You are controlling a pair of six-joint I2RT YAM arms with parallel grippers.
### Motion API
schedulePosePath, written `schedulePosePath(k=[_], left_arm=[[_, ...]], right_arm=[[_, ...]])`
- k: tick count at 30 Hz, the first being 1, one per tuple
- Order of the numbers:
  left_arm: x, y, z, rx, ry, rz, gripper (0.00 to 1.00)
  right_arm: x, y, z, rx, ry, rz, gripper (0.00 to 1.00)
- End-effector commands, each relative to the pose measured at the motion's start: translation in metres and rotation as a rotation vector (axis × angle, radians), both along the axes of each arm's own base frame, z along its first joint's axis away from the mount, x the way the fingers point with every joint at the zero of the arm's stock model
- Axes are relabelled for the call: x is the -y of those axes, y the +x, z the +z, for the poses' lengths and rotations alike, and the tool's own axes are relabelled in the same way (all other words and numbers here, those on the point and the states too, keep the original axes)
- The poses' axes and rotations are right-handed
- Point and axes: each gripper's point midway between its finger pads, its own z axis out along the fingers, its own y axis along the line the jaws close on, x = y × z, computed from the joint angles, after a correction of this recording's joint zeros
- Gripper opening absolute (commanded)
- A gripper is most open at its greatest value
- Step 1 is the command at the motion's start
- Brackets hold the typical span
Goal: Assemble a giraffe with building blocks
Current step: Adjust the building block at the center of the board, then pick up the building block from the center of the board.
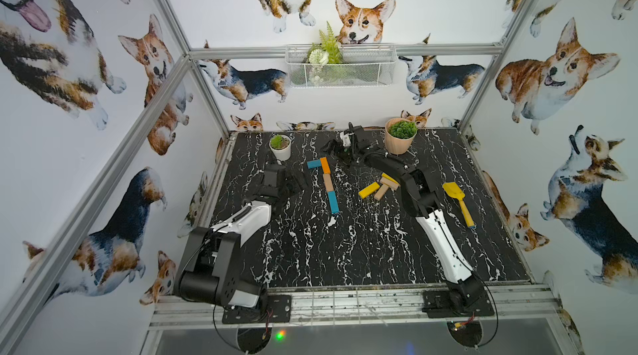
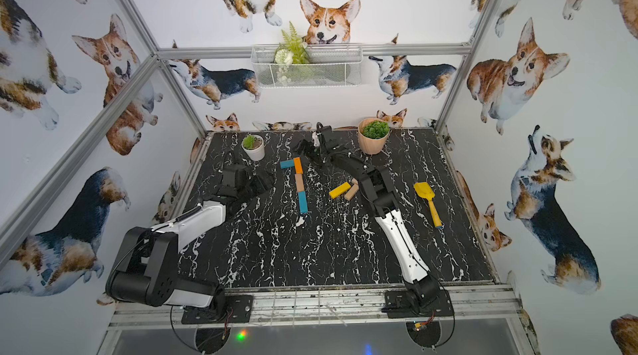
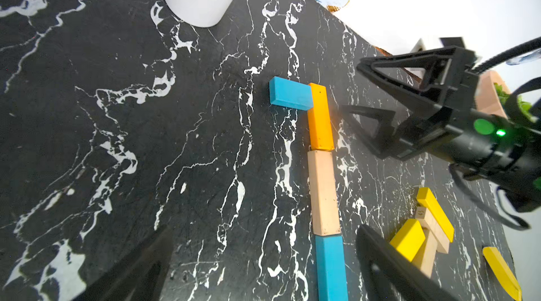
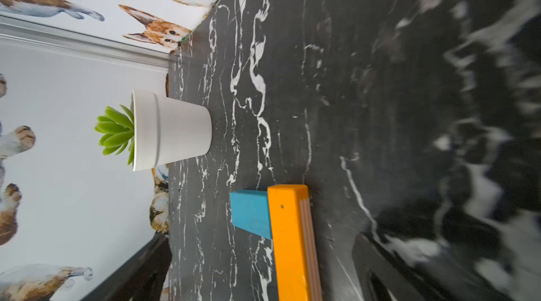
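Observation:
The giraffe lies partly built on the black marble table [image 1: 345, 249]. A teal head block [image 1: 313, 164] butts an orange block [image 1: 325, 165], and a tan block [image 1: 328, 182] and a teal block [image 1: 333, 202] continue the row. Loose building blocks lie to the right in a pile of two yellow [image 1: 369, 190] [image 1: 390, 178] and two tan [image 1: 380, 193] [image 1: 389, 184]. My left gripper [image 1: 297, 182] [image 3: 263, 244] hangs open just left of the row, holding nothing. My right gripper [image 1: 336, 152] [image 3: 351, 88] [image 4: 260, 238] stands open beside the orange block [image 4: 288, 241], apart from it.
A white pot [image 1: 280, 147] with a succulent stands at the back left, and a tan pot [image 1: 399, 137] with greenery at the back right, close behind the right arm. A yellow shovel [image 1: 457, 201] lies at the right. A wire basket [image 1: 340, 65] hangs on the back wall.

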Motion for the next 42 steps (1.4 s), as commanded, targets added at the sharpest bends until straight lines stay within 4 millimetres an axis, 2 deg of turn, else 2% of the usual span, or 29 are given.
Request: schedulePosePath(k=[1,4,7,10,11,14,16,18,22,26,30,37,42], left_arm=[[0.011,0.001,0.004,0.061,0.002,0.031,1.00],[0.035,-0.007,-0.001,0.085,0.067,-0.009,1.00],[0.064,-0.013,-0.005,0.102,0.140,-0.097,1.00],[0.088,-0.017,-0.009,0.106,0.200,-0.191,1.00],[0.098,-0.018,-0.008,0.110,0.217,-0.227,1.00],[0.131,-0.020,-0.002,0.140,0.251,-0.359,1.00],[0.161,-0.017,0.008,0.158,0.291,-0.467,1.00],[0.188,-0.015,0.006,0.142,0.335,-0.570,0.92],[0.223,-0.006,-0.008,0.043,0.385,-0.708,0.90],[0.247,-0.001,-0.027,-0.028,0.423,-0.840,0.86],[0.255,0.003,-0.043,-0.064,0.501,-0.915,0.86],[0.268,0.006,-0.057,-0.069,0.585,-0.999,0.85],[0.268,0.007,-0.073,-0.120,0.642,-1.048,0.84]], right_arm=[[0.046,-0.009,0.045,0.060,-0.218,-0.025,1.00],[0.095,-0.026,0.052,0.069,-0.442,-0.062,1.00],[0.146,-0.048,0.047,0.075,-0.643,-0.091,1.00],[0.199,-0.080,0.039,0.008,-0.782,-0.096,1.00],[0.225,-0.093,0.037,-0.014,-0.839,-0.121,1.00],[0.272,-0.125,0.036,0.010,-0.872,-0.186,1.00],[0.298,-0.148,0.038,0.034,-0.842,-0.242,1.00],[0.315,-0.167,0.041,0.069,-0.799,-0.289,1.00],[0.328,-0.188,0.043,0.159,-0.760,-0.356,1.00],[0.338,-0.194,0.041,0.206,-0.727,-0.440,1.00],[0.338,-0.195,0.041,0.260,-0.687,-0.469,1.00],[0.339,-0.200,0.032,0.236,-0.662,-0.493,1.00],[0.337,-0.202,0.036,0.252,-0.634,-0.492,1.00]])
